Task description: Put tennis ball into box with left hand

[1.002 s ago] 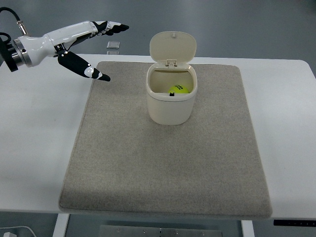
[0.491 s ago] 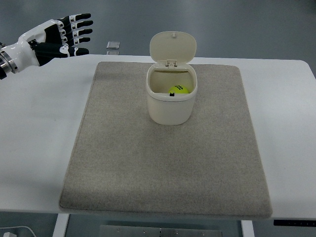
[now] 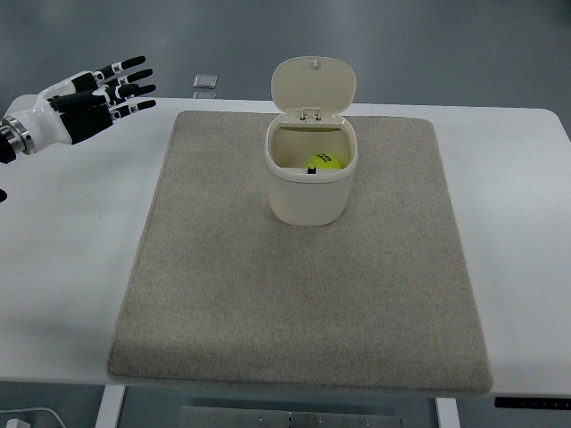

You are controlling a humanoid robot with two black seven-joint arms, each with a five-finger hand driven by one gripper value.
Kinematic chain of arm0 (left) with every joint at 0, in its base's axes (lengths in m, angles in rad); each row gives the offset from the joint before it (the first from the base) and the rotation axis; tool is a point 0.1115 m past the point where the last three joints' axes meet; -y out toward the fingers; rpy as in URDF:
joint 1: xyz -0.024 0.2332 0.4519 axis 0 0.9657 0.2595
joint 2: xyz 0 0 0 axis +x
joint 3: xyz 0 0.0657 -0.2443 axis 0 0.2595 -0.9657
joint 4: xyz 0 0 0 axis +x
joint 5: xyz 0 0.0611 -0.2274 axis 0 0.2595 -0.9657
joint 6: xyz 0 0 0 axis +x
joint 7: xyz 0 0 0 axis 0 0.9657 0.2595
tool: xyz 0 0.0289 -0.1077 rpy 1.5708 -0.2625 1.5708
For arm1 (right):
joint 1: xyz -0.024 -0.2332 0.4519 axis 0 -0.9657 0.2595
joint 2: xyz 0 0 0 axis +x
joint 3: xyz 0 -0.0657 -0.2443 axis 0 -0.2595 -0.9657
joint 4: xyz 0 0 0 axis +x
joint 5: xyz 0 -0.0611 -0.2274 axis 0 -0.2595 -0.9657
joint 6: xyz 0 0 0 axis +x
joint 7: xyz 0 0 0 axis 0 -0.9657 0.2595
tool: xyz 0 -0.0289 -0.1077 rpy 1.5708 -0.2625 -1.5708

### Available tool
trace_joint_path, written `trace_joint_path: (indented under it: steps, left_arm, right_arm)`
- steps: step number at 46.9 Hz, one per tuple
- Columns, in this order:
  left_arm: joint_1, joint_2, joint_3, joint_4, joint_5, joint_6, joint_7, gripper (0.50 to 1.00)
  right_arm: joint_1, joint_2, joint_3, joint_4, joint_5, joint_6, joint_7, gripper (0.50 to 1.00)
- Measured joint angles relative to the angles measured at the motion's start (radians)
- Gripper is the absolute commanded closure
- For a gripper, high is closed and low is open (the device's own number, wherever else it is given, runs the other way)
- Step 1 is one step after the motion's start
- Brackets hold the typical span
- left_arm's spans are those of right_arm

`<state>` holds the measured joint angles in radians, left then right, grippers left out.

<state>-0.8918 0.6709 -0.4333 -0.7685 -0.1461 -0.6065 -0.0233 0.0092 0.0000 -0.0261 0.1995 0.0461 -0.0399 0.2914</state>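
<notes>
The tennis ball [image 3: 324,163] lies inside the cream box [image 3: 309,183], whose hinged lid [image 3: 312,85] stands open toward 12 o'clock. The box sits on a grey mat [image 3: 294,294] covering the white counter [image 3: 62,267]. At 10 o'clock the left hand [image 3: 85,98] hovers, fingers [image 3: 125,89] spread and holding nothing.

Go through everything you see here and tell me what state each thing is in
box: upright on the mat, lid open
lid: flipped back
tennis ball: inside the box
left hand: fingers spread, holding nothing, far left
mat: flat on the table
</notes>
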Motion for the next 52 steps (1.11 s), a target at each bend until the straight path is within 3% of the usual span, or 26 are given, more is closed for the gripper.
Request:
trace_joint_path:
  steps: [15, 52]
  left_arm:
    - [0.026, -0.023, 0.000, 0.007, -0.201, -0.004, 0.085, 0.506]
    - [0.030, -0.037, -0.064, -0.017, -0.213, -0.004, 0.088, 0.506]
  right_arm:
    - [0.000, 0.000, 0.000, 0.000, 0.000, 0.000, 0.000, 0.562]
    - [0.000, 0.000, 0.005, 0.020, 0.002, 0.011, 0.003, 0.560]
